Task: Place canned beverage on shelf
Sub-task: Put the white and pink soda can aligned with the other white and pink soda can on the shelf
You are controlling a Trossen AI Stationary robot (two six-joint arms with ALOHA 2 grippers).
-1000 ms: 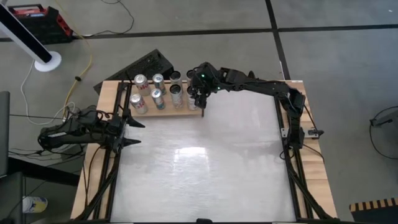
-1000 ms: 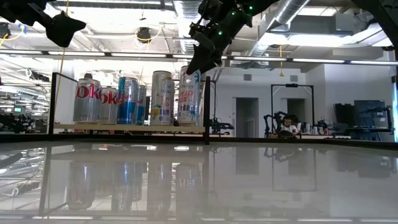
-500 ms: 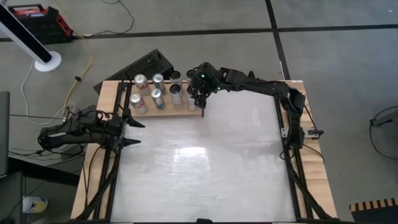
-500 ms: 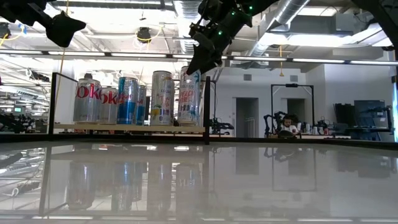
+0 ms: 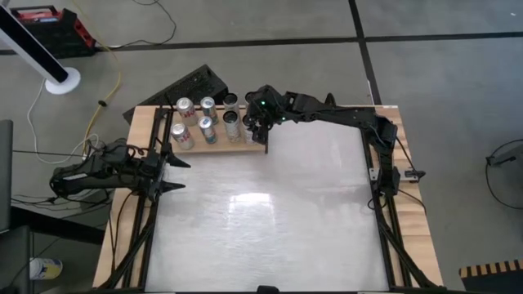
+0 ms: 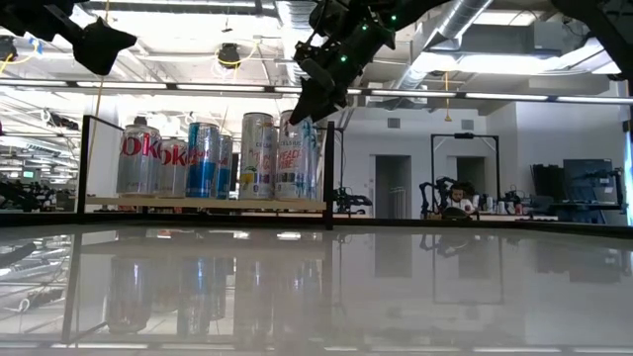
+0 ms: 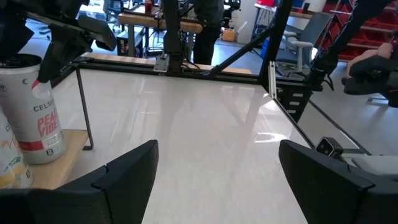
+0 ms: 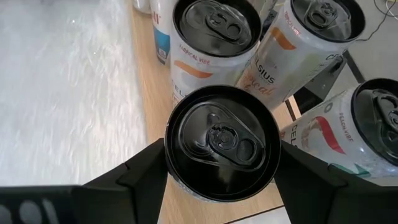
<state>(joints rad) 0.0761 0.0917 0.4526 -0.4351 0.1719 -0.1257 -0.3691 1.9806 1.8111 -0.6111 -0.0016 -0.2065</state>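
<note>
My right hand (image 8: 221, 163) grips a black-topped can (image 8: 221, 144), fingers on both its sides, at the end of the shelf (image 5: 219, 145) farthest from my left arm, beside other cans (image 6: 203, 158) standing on it. My left hand (image 5: 173, 173) waits open, off the shelf's other end, over the bench (image 5: 270, 220).

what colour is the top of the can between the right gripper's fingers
Black lid on a white can, gripped by the right gripper. Right wrist view shows it best.
</note>
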